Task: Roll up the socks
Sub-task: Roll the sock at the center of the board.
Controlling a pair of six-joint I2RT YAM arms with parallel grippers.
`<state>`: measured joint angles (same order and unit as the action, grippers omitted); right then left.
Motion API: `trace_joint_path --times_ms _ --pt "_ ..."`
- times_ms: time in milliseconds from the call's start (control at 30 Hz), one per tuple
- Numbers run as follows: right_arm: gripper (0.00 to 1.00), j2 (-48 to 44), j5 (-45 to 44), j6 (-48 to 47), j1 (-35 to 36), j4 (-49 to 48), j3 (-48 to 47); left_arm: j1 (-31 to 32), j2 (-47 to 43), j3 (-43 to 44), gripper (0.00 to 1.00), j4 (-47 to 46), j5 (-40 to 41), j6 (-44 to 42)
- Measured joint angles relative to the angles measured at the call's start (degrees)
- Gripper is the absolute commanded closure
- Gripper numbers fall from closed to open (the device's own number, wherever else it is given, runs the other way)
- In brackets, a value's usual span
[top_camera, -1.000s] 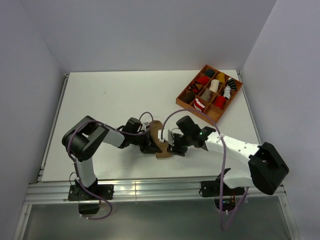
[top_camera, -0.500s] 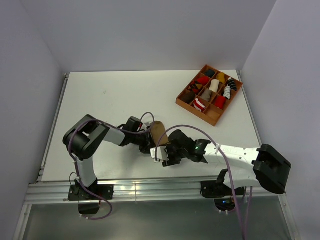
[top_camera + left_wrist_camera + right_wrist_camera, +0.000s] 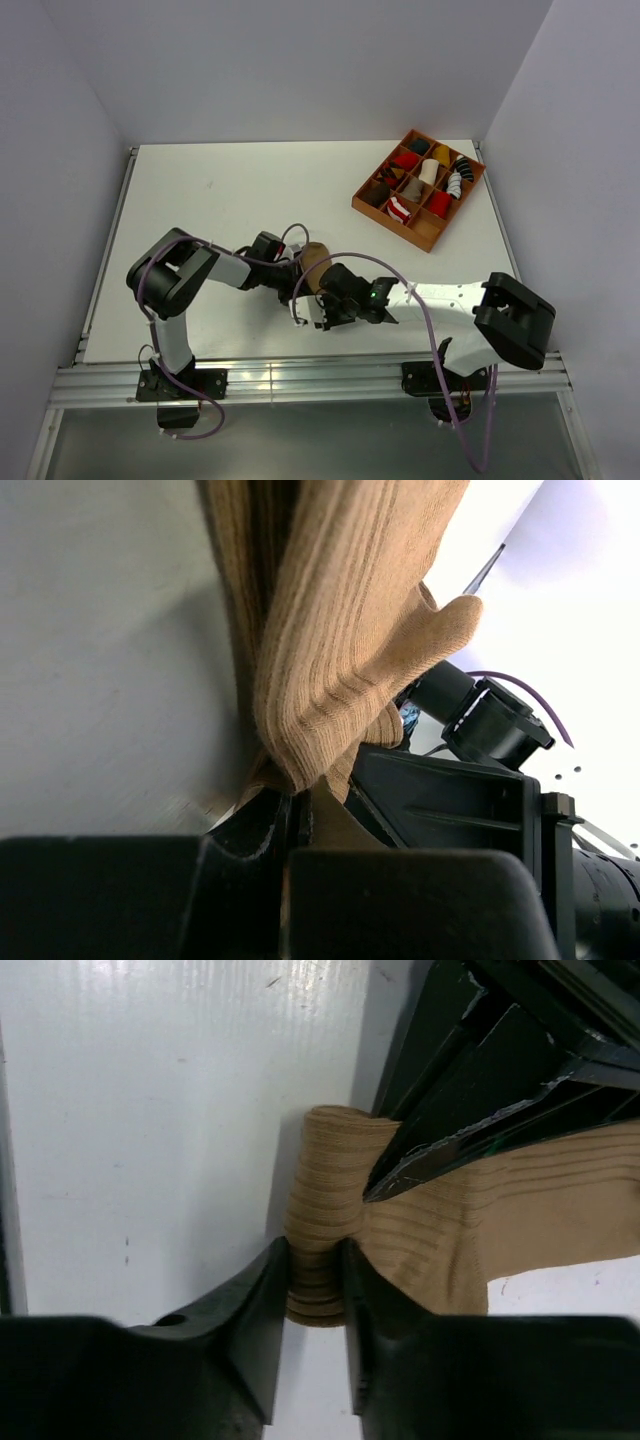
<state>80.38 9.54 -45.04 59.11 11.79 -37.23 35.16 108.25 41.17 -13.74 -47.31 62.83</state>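
The tan-brown sock (image 3: 314, 262) lies near the table's front middle, between both grippers. My left gripper (image 3: 292, 276) is shut on a fold of the sock (image 3: 330, 670), which hangs bunched out of its jaws. My right gripper (image 3: 322, 306) is closing on the rolled end of the sock (image 3: 322, 1230), a thick ribbed roll between its two fingers (image 3: 250, 1305). The flat rest of the sock (image 3: 500, 1230) runs off to the right under the left gripper's black fingers (image 3: 480, 1125). The red-and-white striped sock is in the brown tray.
A brown compartment tray (image 3: 372, 205) holding several sock rolls sits at the table's back right. The table's near edge (image 3: 300, 355) runs just below the grippers. Purple cables loop over both arms.
My right gripper has moved left and towards the near edge, from the sock's right side to its near end, and the sock looks shorter and more bunched. My left gripper has barely moved.
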Motion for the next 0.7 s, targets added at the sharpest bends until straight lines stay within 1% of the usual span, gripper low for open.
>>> trace_joint_path --times_ms 67,133,300,400,567,700 --pt "0.79 0.92 -0.79 0.59 0.02 0.33 -0.92 -0.11 0.02 0.35 0.97 0.72 -0.11 -0.39" --pt "0.80 1.55 -1.11 1.05 0.02 0.90 -1.64 -0.22 0.02 0.72 0.96 1.53 -0.17 -0.85" --pt "0.83 2.84 0.68 1.25 -0.83 4.52 -4.28 -0.26 0.00 2.27 0.84 5.14 0.31 -2.21" --pt "0.83 4.42 5.05 1.14 -3.48 8.57 -7.39 -0.26 -0.70 2.32 0.77 6.19 1.29 -2.58" --pt "0.82 9.75 14.19 0.26 -9.70 16.92 -14.99 -0.20 -3.87 1.66 0.76 7.08 6.14 -3.48" --pt "0.82 14.01 20.09 -0.57 -13.40 22.10 -19.52 -0.15 -6.58 -0.09 0.74 5.97 10.49 -3.63"
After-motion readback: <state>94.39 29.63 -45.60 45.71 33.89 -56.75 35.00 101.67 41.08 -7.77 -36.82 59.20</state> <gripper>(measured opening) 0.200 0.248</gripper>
